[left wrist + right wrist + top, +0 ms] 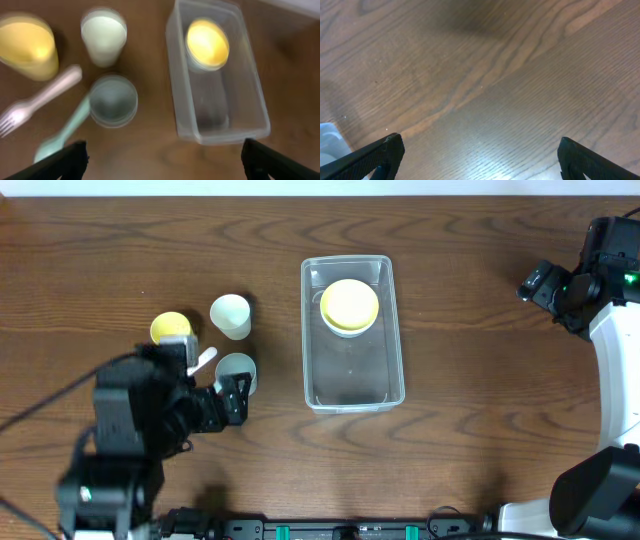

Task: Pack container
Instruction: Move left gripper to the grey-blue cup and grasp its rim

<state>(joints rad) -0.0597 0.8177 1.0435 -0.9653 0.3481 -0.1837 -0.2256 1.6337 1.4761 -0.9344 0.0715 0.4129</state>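
The clear container (395, 370) stands mid-table with a yellow bowl (349, 306) in its far end. Both also show in the left wrist view: the container (260, 107) and the bowl (207, 42). To its left stand a yellow cup (169, 327), a pale cup (230, 315) and a grey-blue cup (236, 368). My left gripper (235, 395) is open and empty, just in front of the grey-blue cup (113, 100); its fingers (165, 165) frame bare wood. My right gripper (533, 283) is open and empty at the far right, over bare table (480, 160).
A white fork (40, 100) and a pale green spoon (65, 132) lie on the wood next to the grey-blue cup, the fork's handle between it and the yellow cup (27, 45). The pale cup (104, 37) stands behind them. A corner of the container (329, 140) shows in the right wrist view.
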